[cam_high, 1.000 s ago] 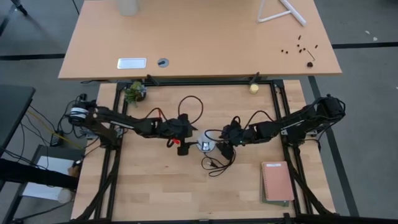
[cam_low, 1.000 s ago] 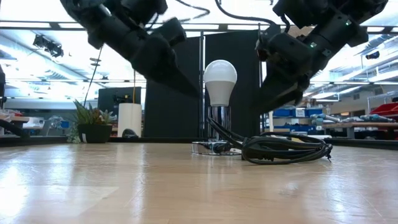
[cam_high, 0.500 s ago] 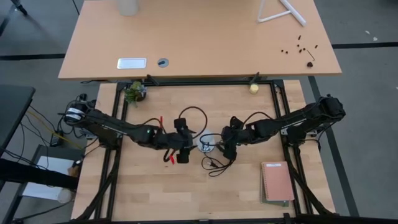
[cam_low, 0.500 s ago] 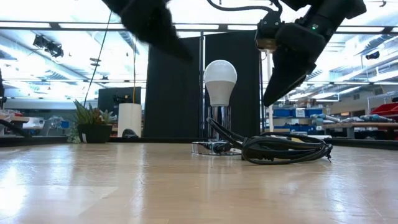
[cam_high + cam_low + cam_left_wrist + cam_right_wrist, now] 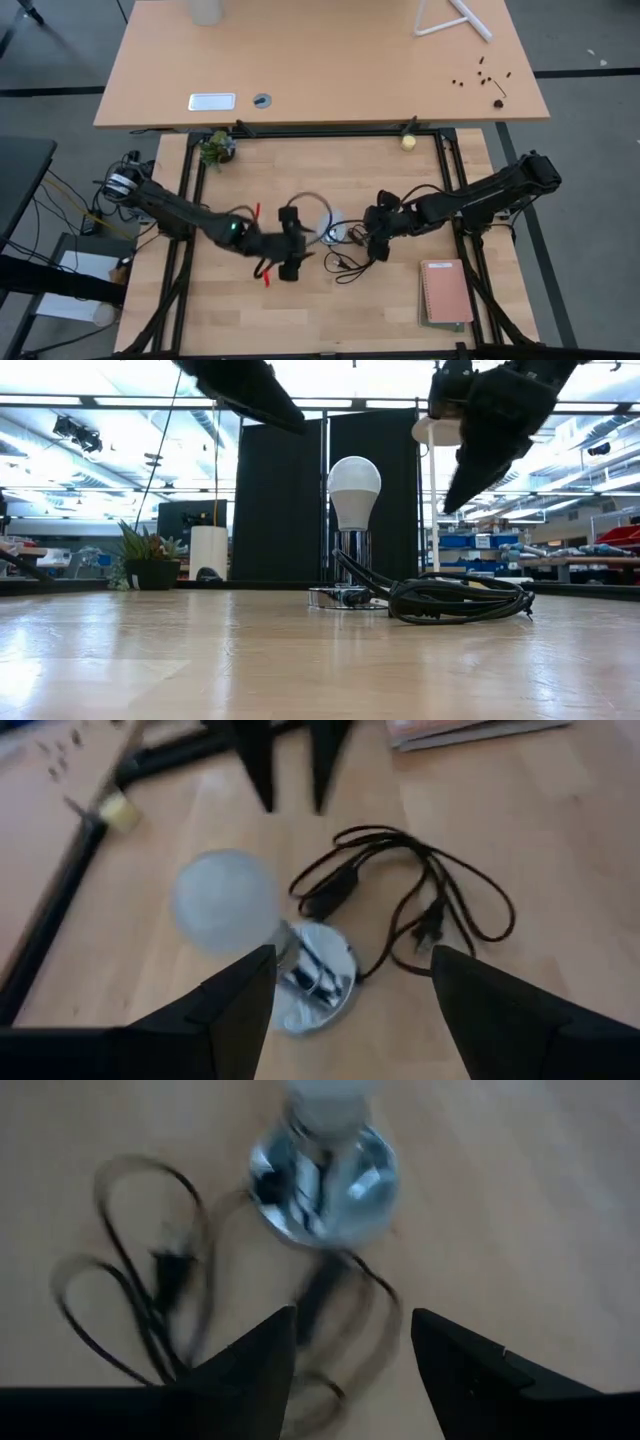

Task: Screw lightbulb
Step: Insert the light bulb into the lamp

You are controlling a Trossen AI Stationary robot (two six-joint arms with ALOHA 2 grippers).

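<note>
The white lightbulb (image 5: pixel 354 488) stands upright with its metal base in the round silver socket disc (image 5: pixel 345 597) at the table's middle; it also shows in the high view (image 5: pixel 333 231). The black cord (image 5: pixel 460 600) lies coiled beside the disc. My left gripper (image 5: pixel 290 262) is open and empty, raised, on the near-left side of the bulb (image 5: pixel 225 902). My right gripper (image 5: pixel 378 243) is open and empty, raised, to the right of the bulb; its wrist view shows the disc (image 5: pixel 325 1175) ahead of the fingers.
A pink notebook (image 5: pixel 445 292) lies at the near right. A small potted plant (image 5: pixel 215 148) stands at the far left and a pale-yellow ball (image 5: pixel 408 142) at the far right. Black frame rails (image 5: pixel 450 180) border the table. A second table stands beyond.
Both grippers have drawn away from the bulb and risen. My left gripper has gone toward the near edge; my right gripper has gone toward the right edge. The bulb has stayed upright in the socket.
</note>
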